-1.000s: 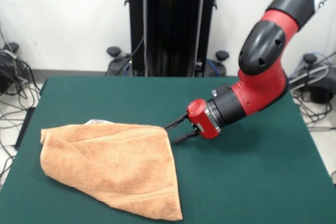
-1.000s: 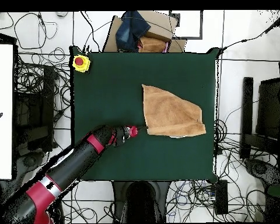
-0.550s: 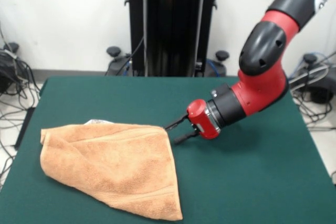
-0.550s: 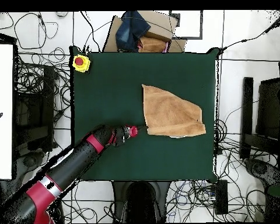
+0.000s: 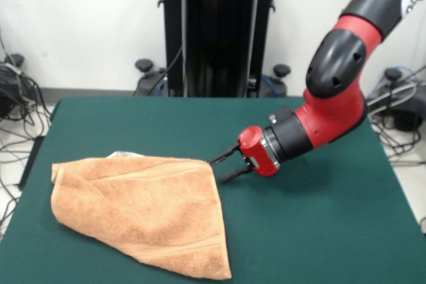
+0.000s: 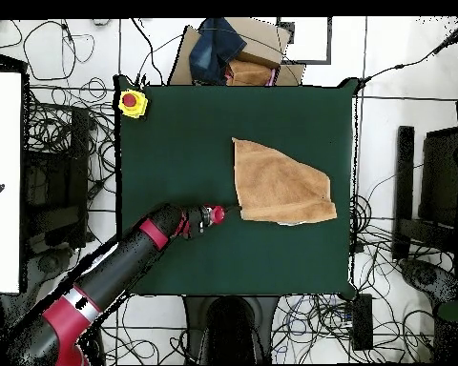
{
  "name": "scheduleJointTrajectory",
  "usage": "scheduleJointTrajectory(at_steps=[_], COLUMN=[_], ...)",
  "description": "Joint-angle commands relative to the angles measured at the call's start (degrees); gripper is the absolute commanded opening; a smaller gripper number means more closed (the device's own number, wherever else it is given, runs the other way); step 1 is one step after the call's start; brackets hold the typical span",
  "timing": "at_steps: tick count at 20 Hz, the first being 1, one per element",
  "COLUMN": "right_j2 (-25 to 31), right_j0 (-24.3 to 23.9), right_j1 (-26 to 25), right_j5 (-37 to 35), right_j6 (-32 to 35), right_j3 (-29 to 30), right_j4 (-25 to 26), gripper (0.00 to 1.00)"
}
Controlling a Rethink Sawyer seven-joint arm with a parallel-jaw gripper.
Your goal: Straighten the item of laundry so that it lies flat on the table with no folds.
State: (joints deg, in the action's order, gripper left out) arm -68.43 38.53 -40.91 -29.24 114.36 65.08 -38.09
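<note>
Apparently folded tan towel (image 5: 143,207) on table (image 5: 319,231)

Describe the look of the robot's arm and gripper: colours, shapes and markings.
The arm has rounded red joint housings, a black upper link with a grey patch, and a black wrist ring. The gripper has a red, rounded body and two thin black fingers.

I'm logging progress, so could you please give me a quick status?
Gripper open at the towel's corner. Towel folded, not flat on the table. Nothing in the way.
</note>
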Motion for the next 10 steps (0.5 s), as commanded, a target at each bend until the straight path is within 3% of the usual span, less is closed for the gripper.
scheduleJointTrajectory(at_steps=[1, 10], right_j2=[2.1, 2.2], right_j0=[-0.9, 0.5], right_j1=[-4.4, -4.3], right_j5=[-6.4, -6.8], right_j6=[16.0, 15.9], right_j3=[-7.9, -5.0], right_j4=[-0.5, 0.6], gripper=[1.00, 1.00])
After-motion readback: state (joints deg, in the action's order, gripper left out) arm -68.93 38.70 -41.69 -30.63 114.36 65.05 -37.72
